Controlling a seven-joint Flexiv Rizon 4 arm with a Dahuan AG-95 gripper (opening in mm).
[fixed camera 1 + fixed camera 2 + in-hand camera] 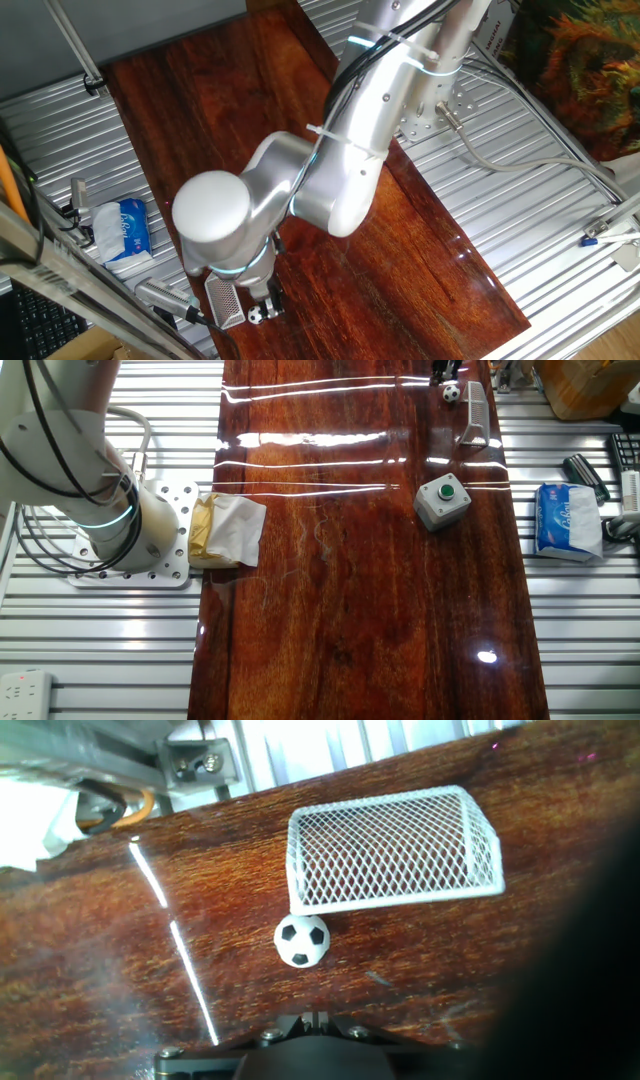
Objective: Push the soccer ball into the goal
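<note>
Jaws not readable — the hand view shows only the dark underside of the gripper point(315, 1030) at the bottom edge, and a blurred dark mass fills the lower right corner; whether the fingers stand apart or together I cannot tell. Soccer ball point(302, 941) sits on the wooden table point(120, 990) just beyond the gripper, free of it, at the near left corner of the goal point(390, 850). Ball touching or almost touching the white frame, outside the net. Goal mesh faces the camera, its open side toward the ball.

From the other fixed view, ball point(452, 392) and goal point(474, 415) lie at the far end of the table point(350, 610). Grey box with green button point(443, 501) stands on the near side of the goal, apart from it. Blue-and-white packet point(568, 520) lies off the wood on the metal slats, beyond the box — folded cloth point(226, 530) at the opposite edge from the goal, beside the arm's base point(130, 530).
</note>
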